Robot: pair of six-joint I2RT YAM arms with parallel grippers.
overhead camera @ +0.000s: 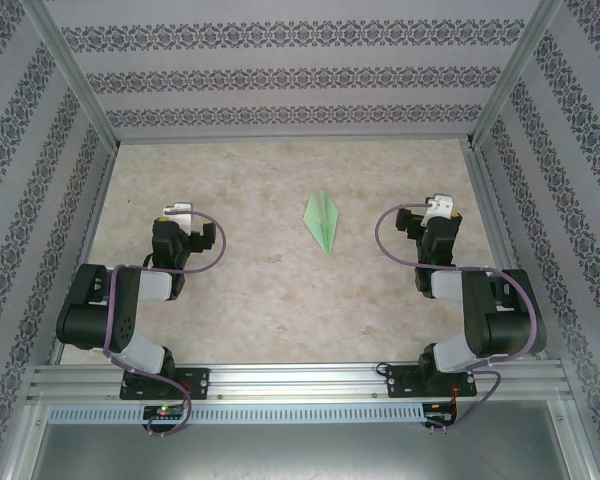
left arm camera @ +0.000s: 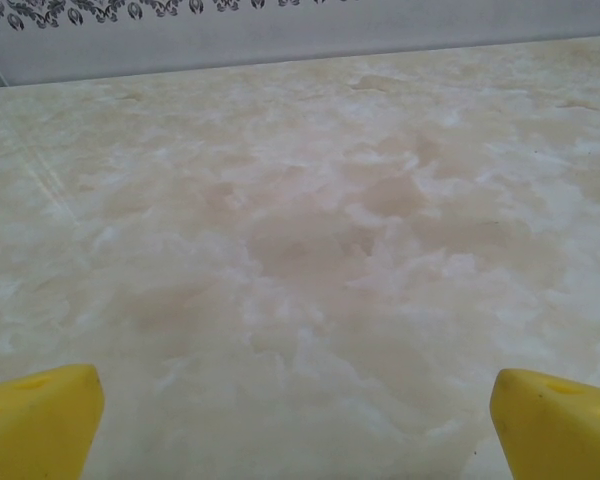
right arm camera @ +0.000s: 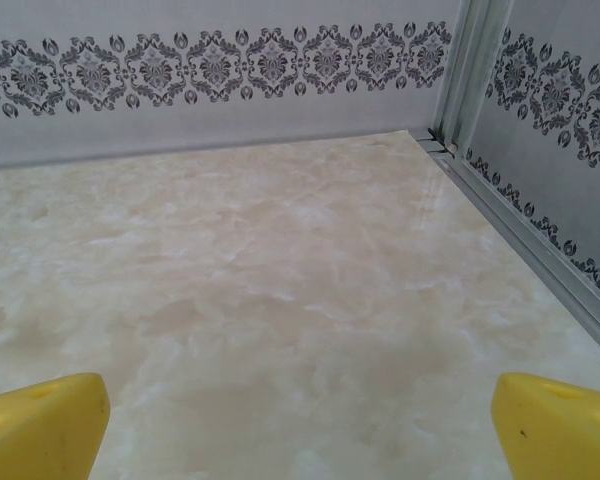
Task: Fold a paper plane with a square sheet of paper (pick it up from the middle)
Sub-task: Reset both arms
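The square sheet of paper lies folded as a slim, pale mint-green paper plane with a centre crease. It rests flat on the table's middle, its narrow tip pointing toward the near edge. My left gripper hovers well to the plane's left, reaching forward at the end of its arm. Its yellow fingertips stand wide apart over bare tabletop, so my left gripper is open and holds nothing. My right gripper sits well to the plane's right. It is also open, with its yellow fingertips spread over bare table.
The marbled beige table is fenced by patterned walls at the back and on both sides. An aluminium post and rail mark the back right corner. Both arm bases sit on the rail at the near edge.
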